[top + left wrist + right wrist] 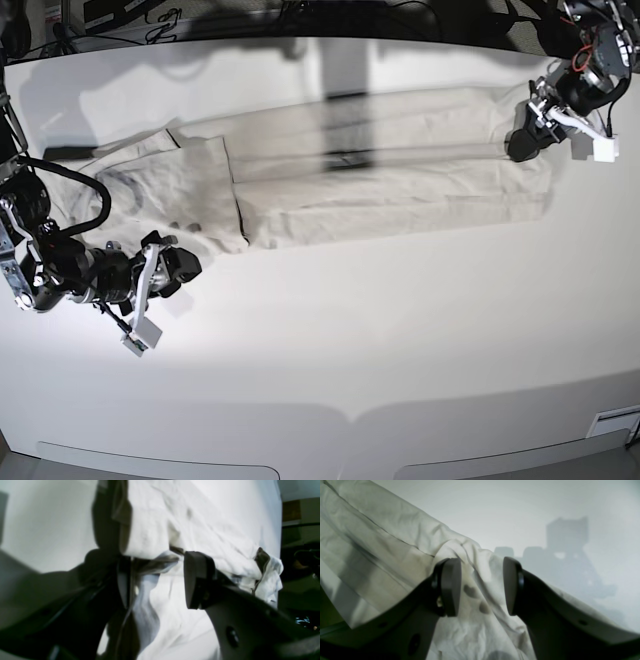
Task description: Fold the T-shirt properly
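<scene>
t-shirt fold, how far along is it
Done: the T-shirt lies as a long narrow band across the table, its long sides apparently folded in. In hand: the left hand and right hand sit open at opposite ends with cloth between the left jaws only, not clamped. Left: the crosswise folds; the end by the right hand is rumpled.

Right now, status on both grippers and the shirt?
Left gripper open at shirt edge. Right gripper open over a sleeve fold. Shirt half folded on table. Nothing blocking.
</scene>
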`<state>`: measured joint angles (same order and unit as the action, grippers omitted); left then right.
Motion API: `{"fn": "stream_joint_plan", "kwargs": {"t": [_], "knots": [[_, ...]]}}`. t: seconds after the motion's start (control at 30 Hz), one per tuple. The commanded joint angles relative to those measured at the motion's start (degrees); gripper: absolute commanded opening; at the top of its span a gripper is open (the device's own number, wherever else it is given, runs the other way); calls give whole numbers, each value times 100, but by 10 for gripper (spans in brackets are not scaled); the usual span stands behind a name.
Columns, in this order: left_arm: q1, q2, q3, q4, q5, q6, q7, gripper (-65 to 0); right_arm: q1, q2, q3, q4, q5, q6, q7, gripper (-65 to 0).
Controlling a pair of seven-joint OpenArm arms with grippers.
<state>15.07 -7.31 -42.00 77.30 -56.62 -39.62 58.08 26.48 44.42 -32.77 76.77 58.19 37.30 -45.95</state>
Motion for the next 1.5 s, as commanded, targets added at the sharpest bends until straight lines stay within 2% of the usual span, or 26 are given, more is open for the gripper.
{"fn": "stream_joint_plan", "kwargs": {"t": [0.0, 0.3, 0.37, 0.47, 0.63, 0.73, 0.8, 1.0, 1.2, 1.33, 1.47], "knots": [[-15, -63, -17, 79, -28, -38, -4, -338, 162, 83, 63, 68, 52, 11, 90, -374], [-70, 212, -15, 79, -48, -38, -87, -451, 162, 81, 63, 68, 74, 11, 92, -374], [-118, 254, -15, 79, -48, -38, -120, -507, 162, 83, 63, 68, 74, 11, 92, -374], [-210, 267, -15, 79, -48, -38, -221, -650, 162, 83, 63, 68, 74, 11, 92, -374], [-221, 247, -17, 79, 11, -38, -885, -650, 162, 83, 63, 68, 74, 13, 66, -374], [-221, 144, -20, 79, 378, -38, -1095, -650, 160, 81, 63, 68, 74, 13, 68, -374], [-221, 13, -35, 79, 605, -38, -1198, -650, 160, 81, 63, 68, 76, 13, 70, -374], [-205, -590, -35, 79, 625, -38, -1318, -650, 157, -15, 61, 68, 92, 17, 142, -374], [-205, -1075, -35, 79, 625, -38, -1316, -650, -20, -590, 61, 68, -162, -7, 295, -374], [-208, -1388, -35, 79, 719, 15, -1318, -650, -181, -1036, 61, 68, -544, -348, 444, -375], [-203, -1773, -35, 79, 881, 107, -1320, -650, -264, -1403, 61, 68, -743, -503, 483, -375]]}}
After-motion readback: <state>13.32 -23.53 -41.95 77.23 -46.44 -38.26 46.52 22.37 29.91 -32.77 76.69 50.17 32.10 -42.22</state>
